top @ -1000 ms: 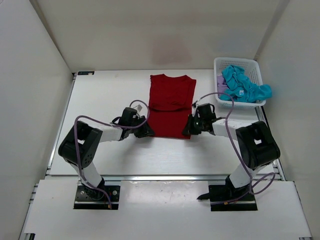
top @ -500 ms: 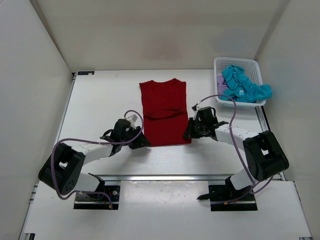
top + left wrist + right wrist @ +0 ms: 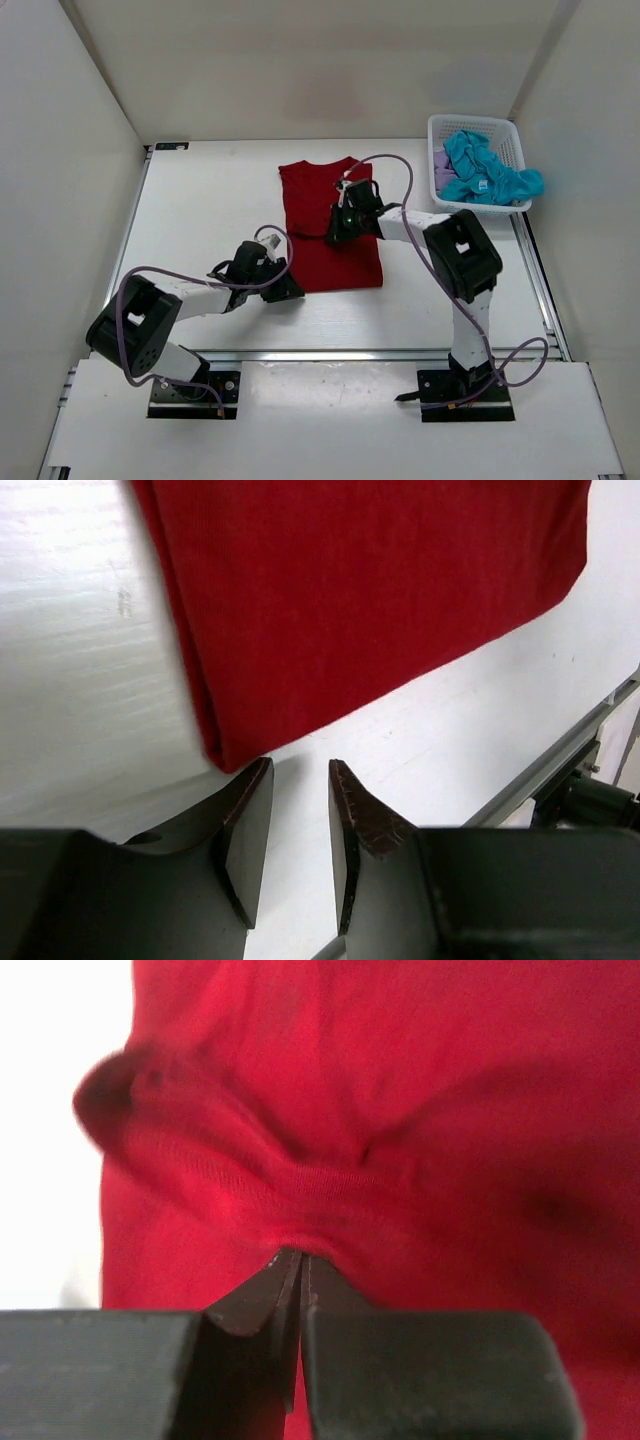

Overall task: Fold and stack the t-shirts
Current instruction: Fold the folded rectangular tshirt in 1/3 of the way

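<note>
The right gripper (image 3: 340,222), which a second ago sat at the 4 o'clock edge of the dark red t-shirt (image 3: 335,262), has swung in over the middle of the garment. Its fingers are pressed tight together, with a pucker of red cloth drawn to their tips, so they appear to be nipping a fold. In that second the shirt has shifted slightly and now lies a little askew at the centre of the surface (image 3: 210,200), already narrowed lengthwise. This suggests the first garment is mid-fold, with a crosswise fold likely next and no stack begun.

The left gripper (image 3: 288,291) has drawn back toward the near edge. It waits just off the shirt's 7 o'clock corner, its fingers parted and holding nothing.

The teal t-shirt (image 3: 485,170) and the lavender t-shirt (image 3: 441,165) lie crumpled in the white basket (image 3: 515,135), at 2 o'clock from the red one.

The right arm stretches long and low from its base toward 11 o'clock, its wrist angled down onto the cloth. The left arm lies folded close to the surface, its forearm pointing toward 3 o'clock.
</note>
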You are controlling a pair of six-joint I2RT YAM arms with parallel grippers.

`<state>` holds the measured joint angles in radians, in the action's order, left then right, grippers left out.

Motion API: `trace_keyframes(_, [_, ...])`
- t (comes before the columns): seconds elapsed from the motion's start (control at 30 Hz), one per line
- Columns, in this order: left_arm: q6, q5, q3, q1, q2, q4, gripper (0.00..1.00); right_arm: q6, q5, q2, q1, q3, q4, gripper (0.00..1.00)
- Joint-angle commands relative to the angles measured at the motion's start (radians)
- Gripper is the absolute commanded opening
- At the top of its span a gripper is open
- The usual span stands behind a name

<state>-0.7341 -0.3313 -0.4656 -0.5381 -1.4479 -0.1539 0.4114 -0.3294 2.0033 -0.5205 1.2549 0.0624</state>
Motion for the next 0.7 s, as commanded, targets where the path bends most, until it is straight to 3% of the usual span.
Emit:
trace_keyframes(0.0, [0.028,0.0,0.039,0.032,0.036,-0.009,0.4,-0.026,0.038,0.087,0.043,0.158,0.011,0.0])
trace_keyframes(0.13, [0.03,0.014,0.036,0.035,0.096,0.036,0.4,0.02,0.004,0.103,0.086,0.231,-0.039,0.0])
trace_keyframes(0.23, [0.05,0.031,0.016,0.041,0.161,0.088,0.42,0.017,0.009,0.117,0.099,0.319,0.023,0.0])
trace_keyframes(0.33, [0.077,0.077,0.019,0.079,0.207,0.131,0.43,0.0,0.015,0.054,0.1,0.285,0.018,0.0])
trace_keyframes(0.47, [0.096,0.047,0.03,0.125,0.182,0.128,0.46,0.021,-0.023,-0.041,0.126,0.151,-0.004,0.0])
trace_keyframes(0.67, [0.082,0.066,0.01,0.136,0.1,0.085,0.53,0.039,-0.019,-0.365,0.152,-0.294,-0.105,0.01])
